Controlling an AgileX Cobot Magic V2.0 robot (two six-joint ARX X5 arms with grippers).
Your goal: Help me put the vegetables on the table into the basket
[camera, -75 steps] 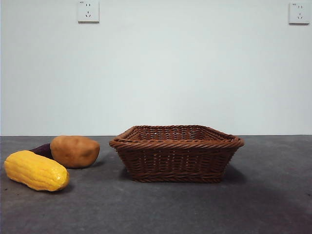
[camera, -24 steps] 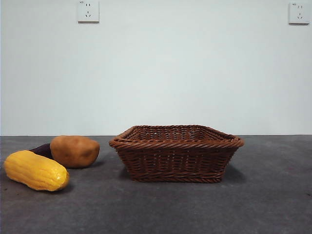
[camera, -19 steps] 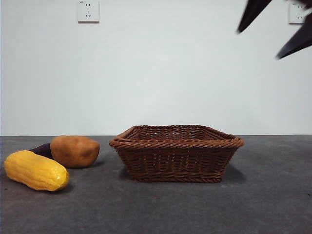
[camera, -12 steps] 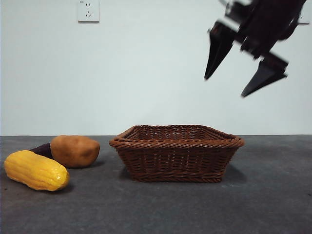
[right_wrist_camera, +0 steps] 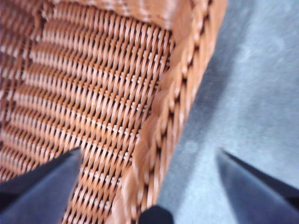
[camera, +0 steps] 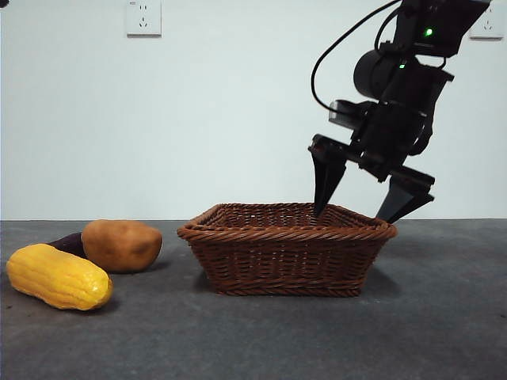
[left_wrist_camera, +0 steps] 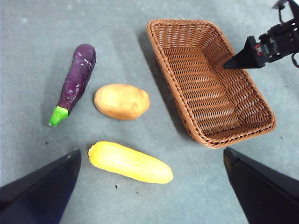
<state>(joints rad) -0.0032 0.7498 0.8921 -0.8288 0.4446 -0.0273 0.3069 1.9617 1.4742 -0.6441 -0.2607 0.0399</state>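
Note:
Three vegetables lie on the table (camera: pixel 317 340) left of the basket (camera: pixel 285 233): the yellow corn cob (camera: pixel 59 277) nearest, the brown potato (camera: pixel 121 245) behind it, and the purple eggplant (camera: pixel 70 243) mostly hidden behind the potato. My right gripper (camera: pixel 352 215) is open and straddles the basket's right rim (right_wrist_camera: pixel 163 116), one jaw inside and one outside. My left gripper (left_wrist_camera: pixel 150 153) is open and hangs high above the corn (left_wrist_camera: pixel 130 162), potato (left_wrist_camera: pixel 121 101) and eggplant (left_wrist_camera: pixel 74 81), touching none. The basket (left_wrist_camera: pixel 212 140) holds nothing.
A white wall with two sockets (camera: pixel 143 17) (camera: pixel 486 22) stands behind the table. The right arm's body and cable (camera: pixel 396 87) rise above the basket's right side. Bare table lies in front of the basket.
The right arm has come down from the upper right corner to the basket's right rim, and its jaws have opened. The vegetables and the basket have not moved.

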